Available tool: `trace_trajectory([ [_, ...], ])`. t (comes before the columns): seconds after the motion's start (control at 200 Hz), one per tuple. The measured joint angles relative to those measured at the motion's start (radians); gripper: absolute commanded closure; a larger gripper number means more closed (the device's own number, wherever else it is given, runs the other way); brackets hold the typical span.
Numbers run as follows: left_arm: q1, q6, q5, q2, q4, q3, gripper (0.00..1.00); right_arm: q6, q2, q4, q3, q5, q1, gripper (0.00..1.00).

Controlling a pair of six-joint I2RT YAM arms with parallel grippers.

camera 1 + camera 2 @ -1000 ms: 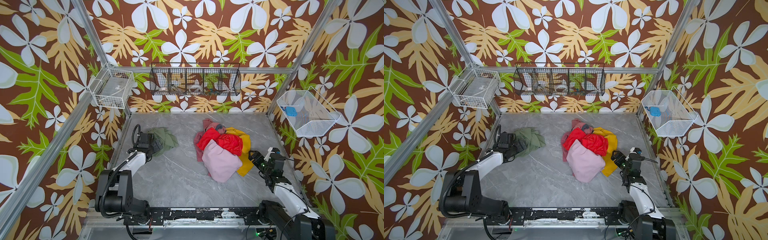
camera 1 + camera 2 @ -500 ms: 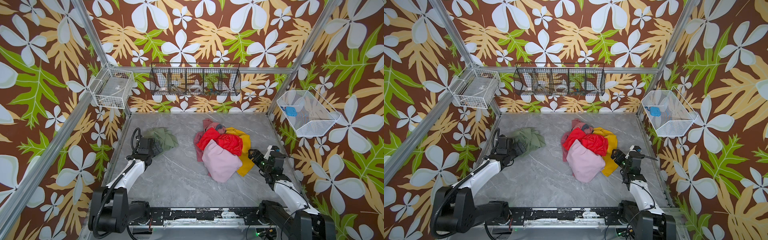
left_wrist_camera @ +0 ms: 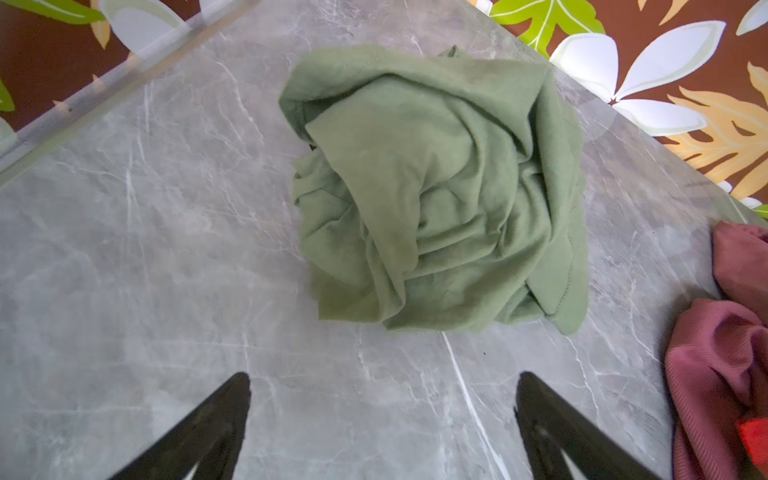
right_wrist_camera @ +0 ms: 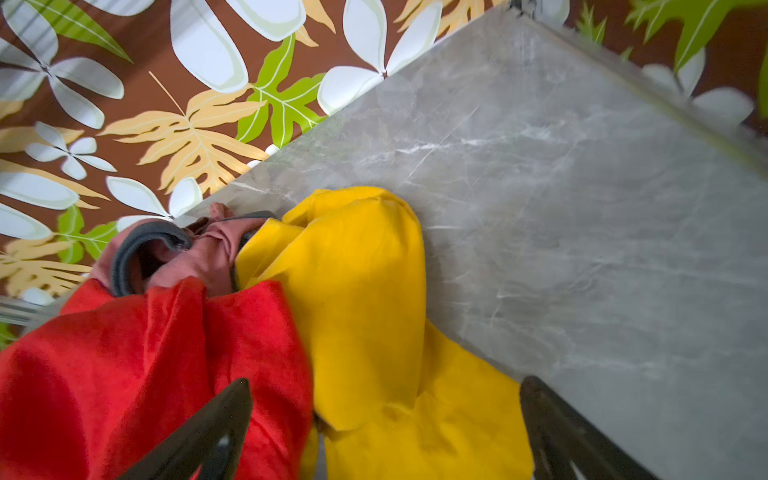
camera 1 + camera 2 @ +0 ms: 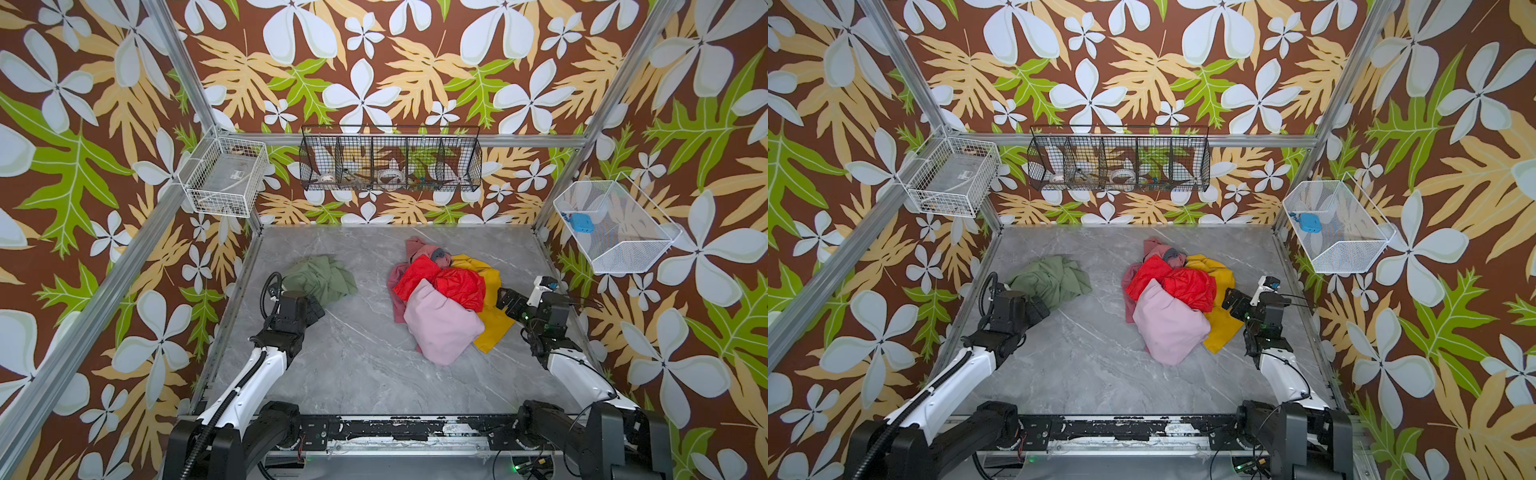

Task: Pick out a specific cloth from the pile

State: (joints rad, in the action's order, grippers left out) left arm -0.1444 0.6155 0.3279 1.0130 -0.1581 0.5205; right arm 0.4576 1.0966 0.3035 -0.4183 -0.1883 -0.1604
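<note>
One crumpled, plain sage-green cloth (image 3: 436,195) lies alone.

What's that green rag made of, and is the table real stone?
The green cloth looks like soft matte fabric, maybe cotton: limp crumpled folds, no sheen. The table looks like grey white-veined marble with a faint sheen; it could equally be printed laminate.
</note>
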Motion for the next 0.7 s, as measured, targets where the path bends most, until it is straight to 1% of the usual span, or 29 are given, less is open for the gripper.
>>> trace_trajectory([
  [0.08, -0.010, 0.011, 0.018, -0.011, -0.002, -0.005, 0.00, -0.058, 0.008, 0.042, 0.002, 0.039, 0.038, 0.00],
  [0.265, -0.050, 0.038, 0.061, -0.004, -0.003, -0.005, 0.00, -0.206, 0.055, 0.125, -0.026, 0.131, 0.175, 0.01],
  [0.38, -0.068, 0.062, 0.080, -0.002, -0.013, -0.005, 0.00, -0.278, 0.081, 0.168, -0.035, 0.190, 0.226, 0.00],
  [0.516, -0.086, 0.075, 0.099, -0.015, -0.026, -0.006, 0.00, -0.342, 0.069, 0.226, -0.003, 0.244, 0.252, 0.00],
  [0.641, -0.092, 0.094, 0.119, -0.049, -0.041, -0.023, 0.00, -0.397, 0.031, 0.304, 0.082, 0.294, 0.252, 0.01],
  [0.701, -0.093, 0.103, 0.136, -0.068, -0.048, -0.029, 0.00, -0.418, 0.021, 0.338, 0.116, 0.298, 0.252, 0.01],
])
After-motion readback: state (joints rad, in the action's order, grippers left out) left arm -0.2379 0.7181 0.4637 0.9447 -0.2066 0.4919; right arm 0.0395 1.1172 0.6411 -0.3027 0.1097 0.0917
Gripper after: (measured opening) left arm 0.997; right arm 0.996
